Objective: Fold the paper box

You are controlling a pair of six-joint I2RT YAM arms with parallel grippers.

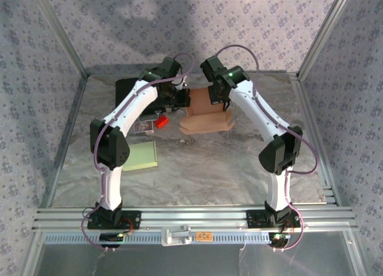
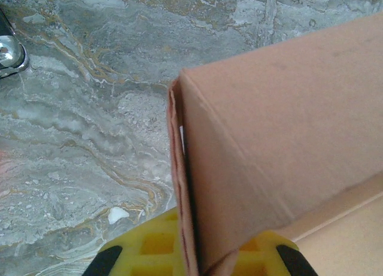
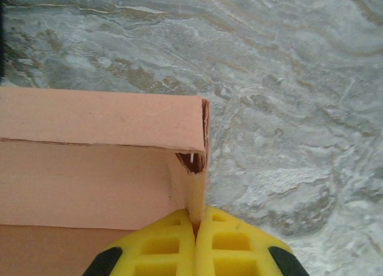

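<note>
Top external: arms (image 1: pixel 128 108) arch inward, left fingers (image 2: pixel 149 251) and right fingers (image 3: pixel 167 243) pinching paper box (image 1: pixel 206 117).

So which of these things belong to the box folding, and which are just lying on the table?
In the job: paper box; left gripper and right gripper, each shut on a box wall.
Lying about: pale green pad; small red item; black object at far left.

Arms (image 1: pixel 134 105) hide the far edge of the box (image 1: pixel 206 121); the red thing (image 1: pixel 161 121) left of it is too small to identify.
</note>
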